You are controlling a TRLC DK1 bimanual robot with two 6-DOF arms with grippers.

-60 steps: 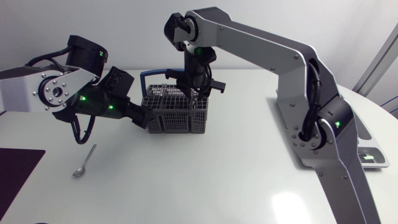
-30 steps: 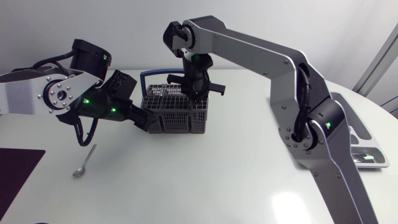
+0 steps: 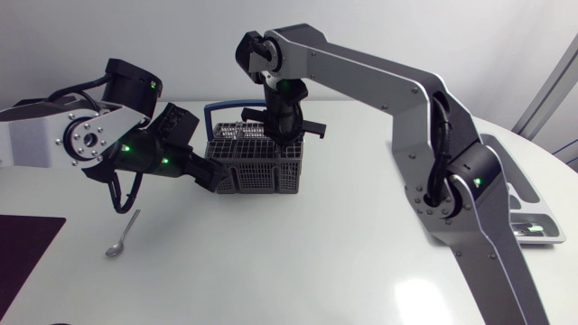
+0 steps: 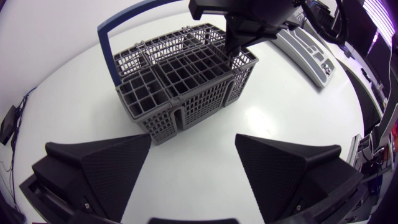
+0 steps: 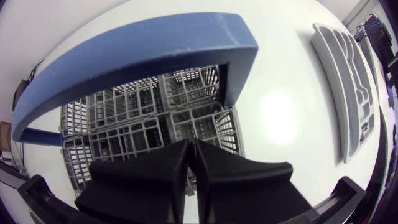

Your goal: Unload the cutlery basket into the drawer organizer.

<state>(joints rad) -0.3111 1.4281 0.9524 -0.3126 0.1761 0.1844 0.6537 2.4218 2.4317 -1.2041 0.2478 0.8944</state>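
Toward the worktop's [image 3: 298, 262] far side: grey cutlery basket [image 3: 260, 168], upright.
Overhung at an end compartment by right tool [image 5: 191, 144], closed tight, nothing seen held; faced by left tool [image 4: 194, 140], spread wide, empty, just short of its side.

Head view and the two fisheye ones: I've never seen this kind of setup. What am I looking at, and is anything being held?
Two robot arms work at a white table. The wide picture comes from a fixed camera above. The other two come from a camera on each arm's wrist, so the black wedges at their lower edge are that arm's own fingers. The left gripper is open, with the grey cutlery basket just ahead of it. The right gripper hangs over the basket, in front of its blue handle, fingers closed together. Whether they pinch something thin I cannot tell. A spoon lies on the table, apart from the basket. A grey compartmented tray, probably the organizer, sits at the table's edge.
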